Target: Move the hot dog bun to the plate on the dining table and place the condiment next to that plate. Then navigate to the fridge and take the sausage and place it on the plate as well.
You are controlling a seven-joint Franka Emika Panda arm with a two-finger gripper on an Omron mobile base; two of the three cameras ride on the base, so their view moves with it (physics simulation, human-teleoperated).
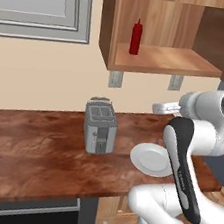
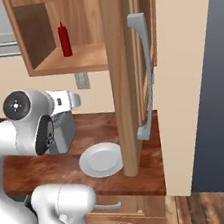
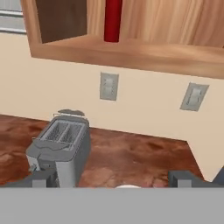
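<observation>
Gripper hangs wide open and empty, with the red bottle standing above it on the open cabinet shelf (toaster lower left). Probably light, smooth plastic; grasp the mid-body.

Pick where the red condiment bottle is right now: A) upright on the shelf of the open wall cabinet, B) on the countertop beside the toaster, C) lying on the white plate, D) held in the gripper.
A: the condiment stands upright on the open wall cabinet shelf, above the toaster and white plate.
</observation>
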